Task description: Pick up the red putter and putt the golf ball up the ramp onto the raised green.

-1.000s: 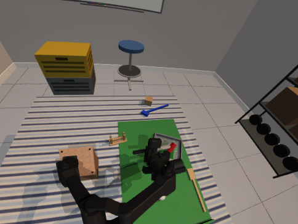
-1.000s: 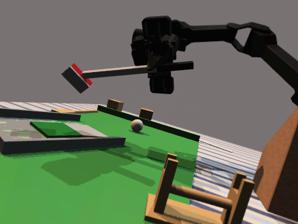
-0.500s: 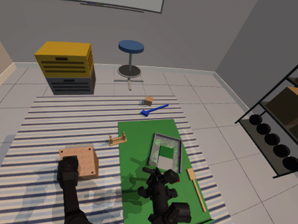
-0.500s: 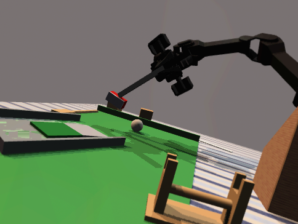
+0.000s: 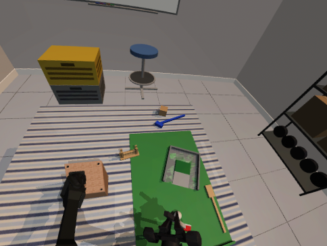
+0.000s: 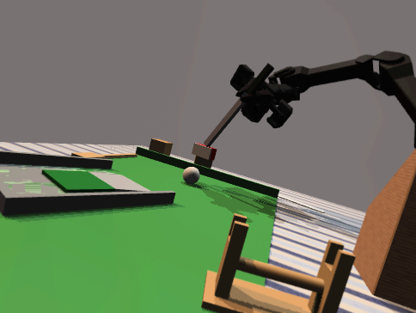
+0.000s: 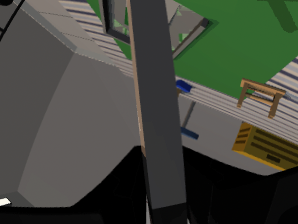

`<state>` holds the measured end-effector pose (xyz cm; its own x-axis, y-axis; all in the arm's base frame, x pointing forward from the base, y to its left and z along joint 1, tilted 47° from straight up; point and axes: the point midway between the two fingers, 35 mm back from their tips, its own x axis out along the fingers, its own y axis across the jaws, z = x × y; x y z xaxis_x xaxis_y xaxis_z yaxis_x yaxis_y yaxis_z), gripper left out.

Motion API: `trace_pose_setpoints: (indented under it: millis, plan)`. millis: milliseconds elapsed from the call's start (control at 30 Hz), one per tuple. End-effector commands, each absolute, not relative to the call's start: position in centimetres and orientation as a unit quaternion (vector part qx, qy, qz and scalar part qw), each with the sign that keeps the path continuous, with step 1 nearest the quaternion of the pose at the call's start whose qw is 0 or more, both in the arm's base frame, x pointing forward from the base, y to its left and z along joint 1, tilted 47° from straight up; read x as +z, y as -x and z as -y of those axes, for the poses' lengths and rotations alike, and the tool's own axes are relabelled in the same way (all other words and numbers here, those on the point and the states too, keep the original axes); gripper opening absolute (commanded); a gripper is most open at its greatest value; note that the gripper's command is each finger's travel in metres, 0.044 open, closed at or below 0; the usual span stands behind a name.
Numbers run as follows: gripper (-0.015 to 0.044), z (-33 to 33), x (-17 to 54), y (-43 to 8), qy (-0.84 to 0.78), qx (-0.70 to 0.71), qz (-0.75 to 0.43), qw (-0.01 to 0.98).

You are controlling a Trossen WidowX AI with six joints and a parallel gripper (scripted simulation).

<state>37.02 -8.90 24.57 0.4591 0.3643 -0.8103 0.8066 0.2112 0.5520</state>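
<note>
My gripper is shut on the red putter's shaft, which slants down from the fingers. The putter's red and white head hangs near the ball, at the mat's near end in the top view. The white golf ball rests on the green mat, partly hidden by the gripper in the top view. The pale ramp leads up to the raised green inside a dark-walled frame.
A wooden stand is beside the mat. A wooden putter lies along its right side. A blue putter and a wooden block lie beyond it. A low dark green wall edges the mat near the ball.
</note>
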Motion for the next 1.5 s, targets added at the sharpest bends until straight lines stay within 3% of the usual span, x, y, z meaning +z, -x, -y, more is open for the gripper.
trace_pose_setpoints:
  millis: [0, 1467]
  plan:
    - [0.0, 8.7, 25.2, -36.9, -0.614, -0.178, -0.483, 0.599]
    - [0.0, 13.8, 20.9, -36.9, -0.612, -0.185, -0.481, 0.599]
